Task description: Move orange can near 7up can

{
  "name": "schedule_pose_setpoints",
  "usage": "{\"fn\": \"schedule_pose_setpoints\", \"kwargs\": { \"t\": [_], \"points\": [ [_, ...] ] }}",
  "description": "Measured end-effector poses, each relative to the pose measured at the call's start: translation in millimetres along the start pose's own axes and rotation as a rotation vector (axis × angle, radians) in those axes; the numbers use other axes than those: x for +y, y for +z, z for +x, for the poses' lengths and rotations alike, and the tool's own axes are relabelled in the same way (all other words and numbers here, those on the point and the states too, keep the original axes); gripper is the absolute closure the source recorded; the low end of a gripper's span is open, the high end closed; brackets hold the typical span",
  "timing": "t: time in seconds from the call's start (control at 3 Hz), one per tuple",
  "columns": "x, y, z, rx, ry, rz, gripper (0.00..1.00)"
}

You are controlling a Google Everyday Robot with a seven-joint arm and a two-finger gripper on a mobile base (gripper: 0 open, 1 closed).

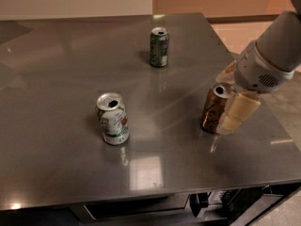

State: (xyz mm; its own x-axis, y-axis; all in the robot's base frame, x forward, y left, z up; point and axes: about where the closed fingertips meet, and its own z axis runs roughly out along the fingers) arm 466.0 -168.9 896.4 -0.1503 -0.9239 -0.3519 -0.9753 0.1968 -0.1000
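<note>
Orange can stands upright on the right part of the table, near its right edge. Long axis is vertical, and the silver top with its dark opening points up. The body is brownish-orange with dark markings, shiny, and no label text is readable.

My pincer comes in from the right and sits at the can's right side, its cream part overlapping the can's right edge. It is still mostly open, not clamped on the can. The grey-white wrist housing is above and right of the can top.

7up can is left of centre and toward the front, upright, white with green patches and a small red spot, top open. It is well apart from the orange can, with bare table between them.

Green can stands upright at the back, about mid-table, well away from both.
</note>
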Motion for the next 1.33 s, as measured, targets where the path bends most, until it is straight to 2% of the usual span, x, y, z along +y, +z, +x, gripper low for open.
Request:
{"fn": "schedule_pose_setpoints", "kwargs": {
  "t": [0.67,1.0,1.33],
  "points": [
    [-4,2,-7,-0.007,-0.003,-0.019,0.64],
    [1,-7,-40,-0.056,-0.053,-0.048,0.87],
    [20,-12,-86,-0.115,-0.136,-0.092,1.00]
  ]
}}
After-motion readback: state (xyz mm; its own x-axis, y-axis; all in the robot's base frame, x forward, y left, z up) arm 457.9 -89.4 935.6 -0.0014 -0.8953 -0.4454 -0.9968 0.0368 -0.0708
